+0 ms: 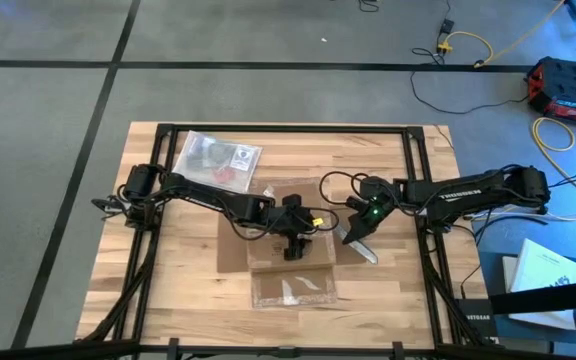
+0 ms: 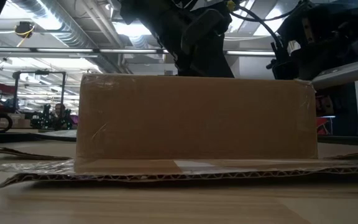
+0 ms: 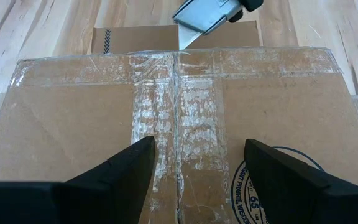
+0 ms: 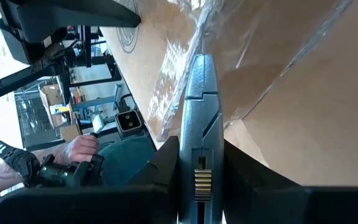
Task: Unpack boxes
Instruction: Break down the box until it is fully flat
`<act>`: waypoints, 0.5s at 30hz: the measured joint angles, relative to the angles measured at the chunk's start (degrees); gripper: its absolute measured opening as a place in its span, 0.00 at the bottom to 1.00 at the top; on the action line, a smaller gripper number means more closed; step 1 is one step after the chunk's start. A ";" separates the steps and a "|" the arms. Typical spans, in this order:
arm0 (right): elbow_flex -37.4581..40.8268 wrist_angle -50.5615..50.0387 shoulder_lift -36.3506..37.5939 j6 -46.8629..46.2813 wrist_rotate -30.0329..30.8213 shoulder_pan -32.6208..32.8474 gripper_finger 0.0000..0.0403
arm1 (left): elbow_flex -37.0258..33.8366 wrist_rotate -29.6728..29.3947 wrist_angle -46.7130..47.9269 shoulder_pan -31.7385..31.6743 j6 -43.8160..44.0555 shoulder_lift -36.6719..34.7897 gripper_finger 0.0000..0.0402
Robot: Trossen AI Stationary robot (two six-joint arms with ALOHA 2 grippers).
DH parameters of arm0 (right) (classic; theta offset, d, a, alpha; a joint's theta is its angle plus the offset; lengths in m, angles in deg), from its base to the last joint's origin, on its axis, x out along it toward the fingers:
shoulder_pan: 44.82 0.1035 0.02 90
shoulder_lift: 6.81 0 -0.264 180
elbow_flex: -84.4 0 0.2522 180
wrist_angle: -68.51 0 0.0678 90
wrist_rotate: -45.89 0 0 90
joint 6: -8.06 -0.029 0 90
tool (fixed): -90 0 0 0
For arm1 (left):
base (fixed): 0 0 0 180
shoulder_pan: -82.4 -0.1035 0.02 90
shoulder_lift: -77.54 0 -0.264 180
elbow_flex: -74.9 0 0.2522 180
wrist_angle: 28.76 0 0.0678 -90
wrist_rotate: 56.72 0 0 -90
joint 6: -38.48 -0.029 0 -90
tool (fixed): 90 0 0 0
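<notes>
Your left end effector [image 3: 194,171] hovers spread over the box; the right end effector [image 4: 197,165] pinches a knife at the box edge.

Nearest the low camera, the box [image 2: 194,118] sits on the tabletop [image 1: 388,290] near its middle, with flaps lying flat around it and clear tape [image 3: 176,118] crossing its closed top. From above, your left end effector [image 1: 296,240] sits over the box [image 1: 288,235], fingers [image 3: 117,168] apart with nothing between them. Your right end effector [image 1: 368,218] comes in from the right side, pressed onto a grey utility knife [image 4: 199,106]; its blade tip [image 3: 188,38] meets the taped seam at the box's far edge, seen from the left wrist. A clear bag [image 1: 218,160] lies on the tabletop beyond the box. A person's hand [image 4: 79,149] shows in the room behind.
</notes>
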 joint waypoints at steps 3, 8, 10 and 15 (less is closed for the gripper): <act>0.00 0.02 0.00 0.13 -0.25 0.02 0.14 | 0.00 0.00 -0.02 -0.03 0.00 0.00 0.59; 0.00 0.04 -0.08 0.83 -0.54 0.04 0.14 | 0.00 0.00 -0.02 -0.07 0.00 0.00 0.59; 0.00 0.22 -0.46 1.07 -0.93 0.04 0.14 | 0.00 0.00 -0.02 -0.07 0.00 0.00 0.59; 0.00 1.08 -1.62 1.28 -1.87 0.01 0.14 | 0.00 -0.04 -0.03 -0.07 0.00 0.00 0.59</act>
